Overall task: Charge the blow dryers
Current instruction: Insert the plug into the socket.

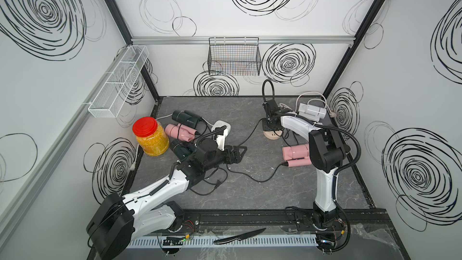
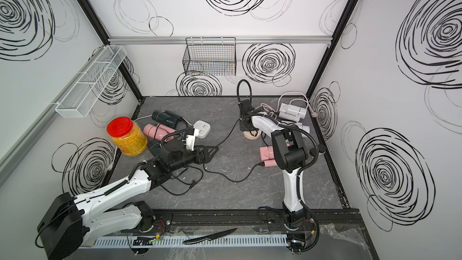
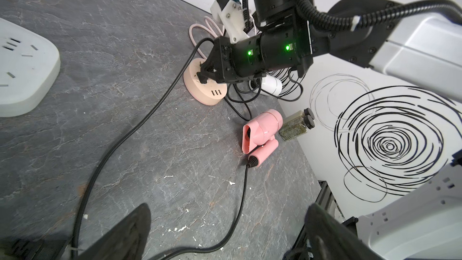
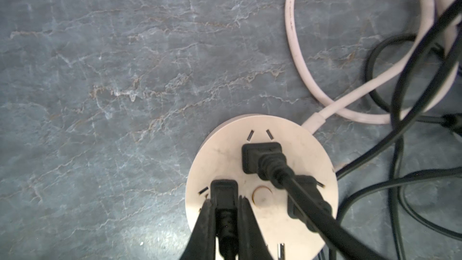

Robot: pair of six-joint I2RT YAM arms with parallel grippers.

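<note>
Robot lab enclosure, swirl-printed white walls, aluminium frame, grey tabletop

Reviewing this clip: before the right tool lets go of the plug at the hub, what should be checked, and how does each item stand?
1. Grip: right tool shut on black plug: ok.
2. Placement: plug sits on round hub: ok.
3. Plug pushed fully home: cannot tell, the tool hides the prongs.
4. Clearance: neighbouring plug seated, apart from the tool: ok.
5. Other arm: left tool open, away from hub: ok.
</note>
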